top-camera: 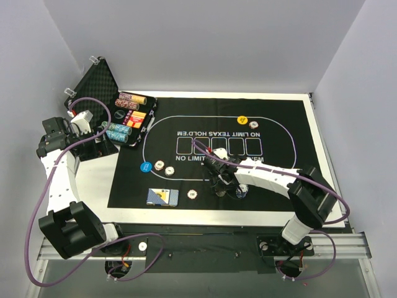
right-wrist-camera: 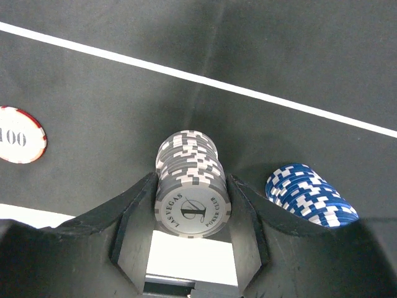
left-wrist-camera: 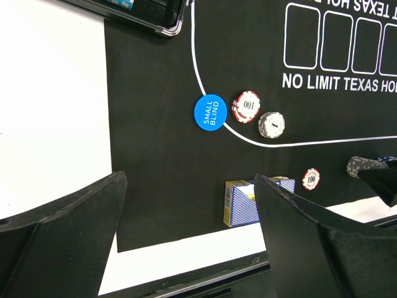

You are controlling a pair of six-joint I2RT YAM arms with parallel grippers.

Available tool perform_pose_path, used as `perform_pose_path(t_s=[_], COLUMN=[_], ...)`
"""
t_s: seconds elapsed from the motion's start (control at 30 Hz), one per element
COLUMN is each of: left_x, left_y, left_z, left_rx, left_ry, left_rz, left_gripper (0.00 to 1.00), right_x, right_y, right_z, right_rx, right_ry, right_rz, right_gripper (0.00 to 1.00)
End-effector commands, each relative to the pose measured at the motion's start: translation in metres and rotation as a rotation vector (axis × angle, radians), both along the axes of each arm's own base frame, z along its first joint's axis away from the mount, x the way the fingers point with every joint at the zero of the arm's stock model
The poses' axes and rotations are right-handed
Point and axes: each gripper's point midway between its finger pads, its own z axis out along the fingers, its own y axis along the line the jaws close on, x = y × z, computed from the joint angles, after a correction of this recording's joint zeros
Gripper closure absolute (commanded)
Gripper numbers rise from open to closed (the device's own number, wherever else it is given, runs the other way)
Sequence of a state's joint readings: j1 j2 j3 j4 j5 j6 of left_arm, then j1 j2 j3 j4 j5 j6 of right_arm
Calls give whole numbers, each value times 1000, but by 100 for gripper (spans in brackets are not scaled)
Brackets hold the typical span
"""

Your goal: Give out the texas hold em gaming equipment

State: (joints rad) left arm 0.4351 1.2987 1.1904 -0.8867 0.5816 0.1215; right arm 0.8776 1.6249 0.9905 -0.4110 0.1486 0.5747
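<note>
Pinching the grey chip stack (right-wrist-camera: 189,186) beside the blue chips (right-wrist-camera: 308,197), the right jaws pressed its sides; left jaws gaped wide.

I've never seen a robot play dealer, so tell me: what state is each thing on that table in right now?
Case, open, lid swung back.
Left gripper, open, holding nothing.
Right gripper, closed on the grey chip stack.
Blue chip stack, standing upright.
Card deck, flat, blue back up.
Small blind button, label up.
</note>
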Motion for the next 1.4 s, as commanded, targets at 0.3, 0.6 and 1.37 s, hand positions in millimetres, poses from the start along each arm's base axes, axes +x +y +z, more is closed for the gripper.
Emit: perform_pose_path(t_s=[0.3, 0.6, 1.37], left_x=[1, 0, 0], left_y=[2, 2, 3], left_z=[5, 4, 7], left_rx=[15, 27, 34], left_ry=[-36, -38, -47], left_rz=[-14, -20, -18], left_gripper=[5, 5, 5], right_x=[6, 1, -5], right_y=[2, -2, -4], right_z=[41, 20, 3], right_rx=[36, -13, -56], right_ry=[-50, -5, 29], right_rz=[8, 7, 16], right_gripper=[59, 57, 52])
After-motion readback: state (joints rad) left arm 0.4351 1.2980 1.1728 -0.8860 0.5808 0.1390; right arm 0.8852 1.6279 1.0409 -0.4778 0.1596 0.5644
